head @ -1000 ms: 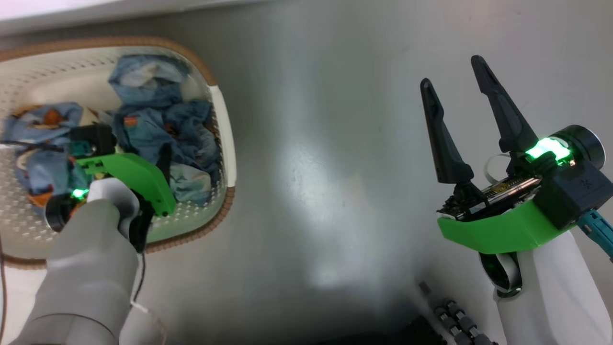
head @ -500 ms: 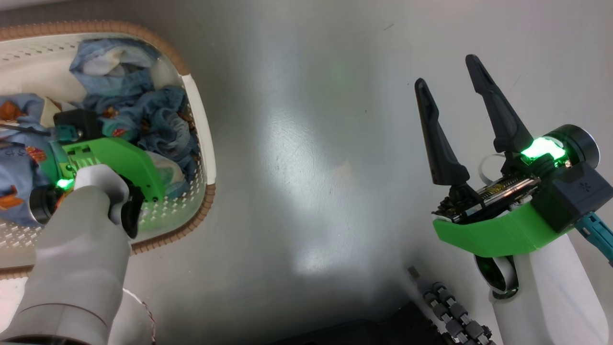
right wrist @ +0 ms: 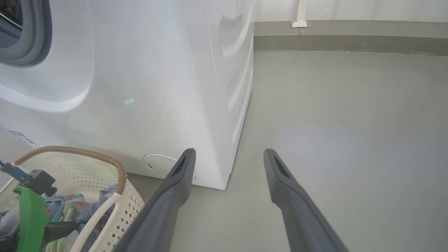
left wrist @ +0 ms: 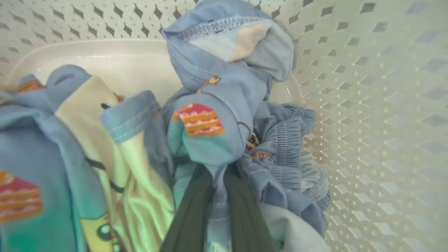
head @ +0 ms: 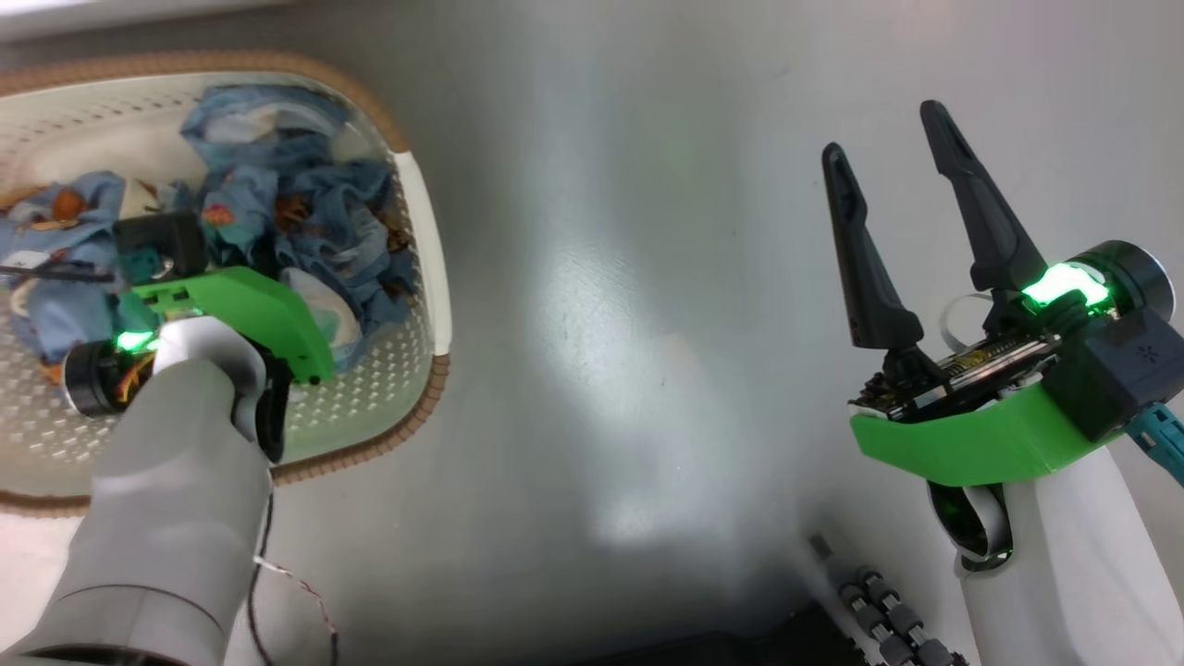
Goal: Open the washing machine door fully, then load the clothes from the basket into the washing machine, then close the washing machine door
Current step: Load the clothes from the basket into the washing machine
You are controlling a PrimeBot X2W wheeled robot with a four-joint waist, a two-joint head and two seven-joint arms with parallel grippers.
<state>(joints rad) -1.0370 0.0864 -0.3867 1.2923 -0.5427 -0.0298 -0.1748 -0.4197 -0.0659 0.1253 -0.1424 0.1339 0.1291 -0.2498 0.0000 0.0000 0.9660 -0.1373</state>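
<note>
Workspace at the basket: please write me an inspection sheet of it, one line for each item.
Surface: grey floor, glossy, with light glare.
Job's things: the clothes lie in the basket; the washing machine stands just beyond the basket, with its grey gasket partly in view.
Clutter: nothing seen.
Grippers: left gripper is inside the basket, shut on a fold of blue cloth; right gripper is open above bare floor, holding nothing.
Cables: thin wires hang below the left forearm; a black cable runs across the clothes at the left wrist.
Surroundings: a white post stands at the far edge of the floor.
</note>
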